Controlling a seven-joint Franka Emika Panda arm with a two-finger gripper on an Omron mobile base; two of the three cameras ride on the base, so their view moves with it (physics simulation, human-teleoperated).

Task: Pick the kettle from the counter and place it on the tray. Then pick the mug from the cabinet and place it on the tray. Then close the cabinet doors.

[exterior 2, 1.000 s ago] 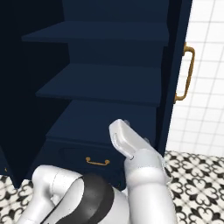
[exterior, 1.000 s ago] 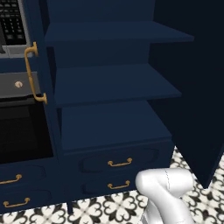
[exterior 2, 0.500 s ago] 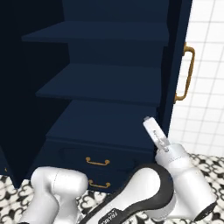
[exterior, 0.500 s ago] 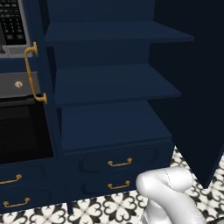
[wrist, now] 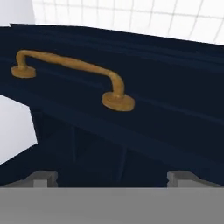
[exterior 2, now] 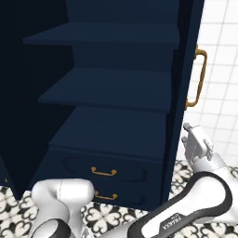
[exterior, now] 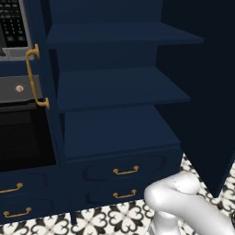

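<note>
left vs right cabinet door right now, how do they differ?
The left door stands beside the black oven, nothing at it; the right door has the open hand beside its outer face. The left door's brass handle faces the oven; the right door's handle faces the white tiled wall. Both are navy and swung open.

Bare navy shelves inside the cabinet

Black-and-white patterned floor tiles, white tiled wall, black oven.

Tool swung right, up toward door handle.
</note>
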